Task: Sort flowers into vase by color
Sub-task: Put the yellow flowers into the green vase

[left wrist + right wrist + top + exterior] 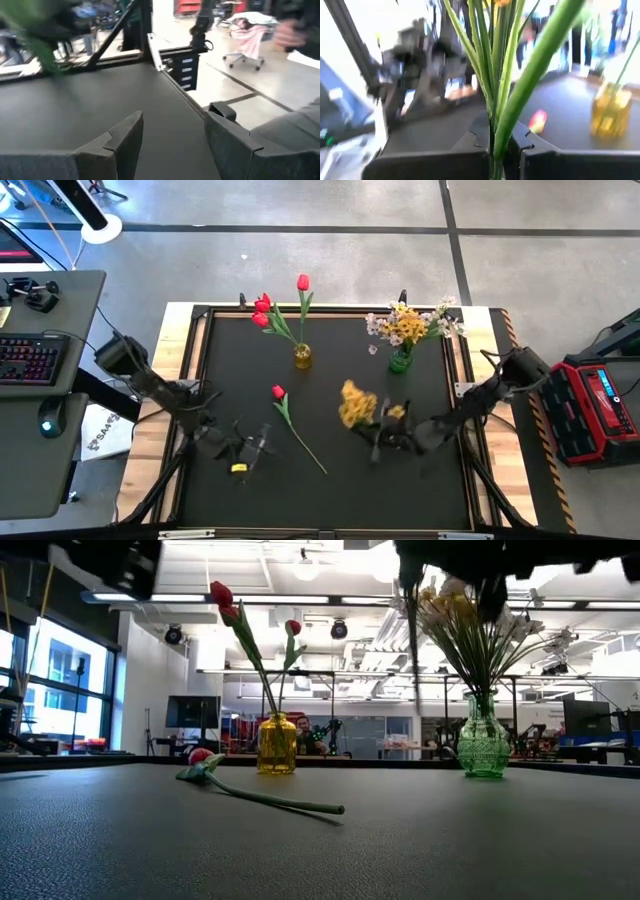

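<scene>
The right gripper (pixel 388 436) was clamped on the stems of a yellow spray (pixel 356 404), holding it above the mat (pixel 400 490) right of centre. In the right wrist view the green stems (pixel 501 100) rose from between the two fingers (pixel 470 137), which pressed in on them from both sides. The left gripper (pixel 250 448) hung over the mat's left front part with its fingers (pixel 122 137) apart and nothing between them.

A loose tulip (pixel 279 392) lay flat on the mat between the two grippers, its stem running toward the front edge. Near the far edge stood a yellow vase (pixel 302 357) with red tulips (pixel 262 310) and a green vase (pixel 400 360) with yellow and white sprays (pixel 410 323). The mat between the held spray and the green vase was bare, as was the front right part.
</scene>
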You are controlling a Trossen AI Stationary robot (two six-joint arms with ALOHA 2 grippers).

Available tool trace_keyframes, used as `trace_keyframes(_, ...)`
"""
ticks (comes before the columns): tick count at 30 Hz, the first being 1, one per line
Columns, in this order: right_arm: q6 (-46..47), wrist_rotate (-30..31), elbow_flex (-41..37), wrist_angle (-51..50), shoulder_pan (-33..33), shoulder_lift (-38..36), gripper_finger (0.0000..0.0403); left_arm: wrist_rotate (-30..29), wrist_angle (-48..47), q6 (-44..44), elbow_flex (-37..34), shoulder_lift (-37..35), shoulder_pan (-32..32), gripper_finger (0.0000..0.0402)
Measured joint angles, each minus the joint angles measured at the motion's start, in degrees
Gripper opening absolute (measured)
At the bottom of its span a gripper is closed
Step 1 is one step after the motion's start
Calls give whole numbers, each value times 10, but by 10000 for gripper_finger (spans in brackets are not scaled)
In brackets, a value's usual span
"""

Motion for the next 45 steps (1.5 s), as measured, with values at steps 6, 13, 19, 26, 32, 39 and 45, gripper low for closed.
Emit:
trace_keyframes(6,-255,15,-63,122,8,-92,0,-2,30,16,3,16,65,200)
trace_keyframes(13,-420,229,-52,-39,71,-237,0,-41,28,20,3,-15,128,200)
trace_keyframes(19,-425,329,-82,-106,58,-350,0,-130,32,77,3,-64,179,200)
trace_keyframes(26,-402,316,-163,-104,-15,-465,0,-154,30,167,4,-110,208,200)
trace_keyframes(32,-423,311,-173,-102,-85,-484,0,-155,26,244,4,-127,209,200)
trace_keyframes(39,-474,304,-173,-55,-146,-484,0,-156,22,281,4,-130,209,200)
trace_keyframes(45,-499,221,-172,16,-184,-484,0,-156,27,307,4,-144,208,200)
